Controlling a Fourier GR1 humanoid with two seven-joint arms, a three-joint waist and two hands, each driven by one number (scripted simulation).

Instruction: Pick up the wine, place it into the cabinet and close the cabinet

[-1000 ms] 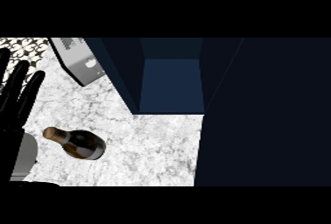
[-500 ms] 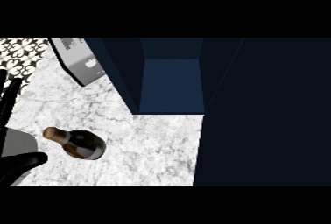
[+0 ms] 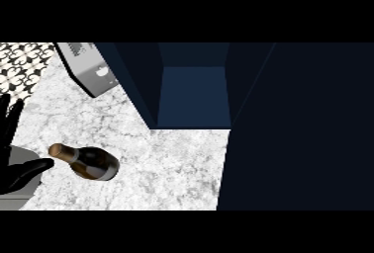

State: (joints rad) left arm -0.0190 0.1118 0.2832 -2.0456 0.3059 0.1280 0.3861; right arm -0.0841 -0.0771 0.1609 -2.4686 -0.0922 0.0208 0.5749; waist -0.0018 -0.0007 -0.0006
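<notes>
One hand: only the left hand [image 3: 13, 174] shows, at the view's left edge. Its fingers [image 3: 10, 114] are straight and point up, its thumb [image 3: 35, 168] is stretched out to the right, and it holds nothing.
Forearm: a grey forearm [image 3: 15, 200] sits below the hand in the lower left corner.
Patterned floor: a black-and-white strip [image 3: 22, 64] lies above the fingers, along the counter's left edge.
Wine: the wine bottle [image 3: 89, 162] stands upright on the counter, just right of the thumb. Its gold-capped neck shows up-left, toward the hand, and its dark body shows farther from it. Whether the thumb tip touches the neck cannot be told.
Grey box: a grey box [image 3: 93, 75] stands tilted, up and to the right of the hand, well apart from the bottle and close against the cabinet's left wall.
Counter: bare marble counter [image 3: 168, 168] spreads right of the bottle and away from the hand, as far as a straight dark edge.
Cabinet: the cabinet [image 3: 194, 96] stands open, far up-right of the hand. Its blue inside is visible and its front edge meets the marble, with open counter between it and the bottle.
Dark panel: a dark panel [image 3: 300, 128], farthest from the hand, fills the right side and bounds the counter there.
</notes>
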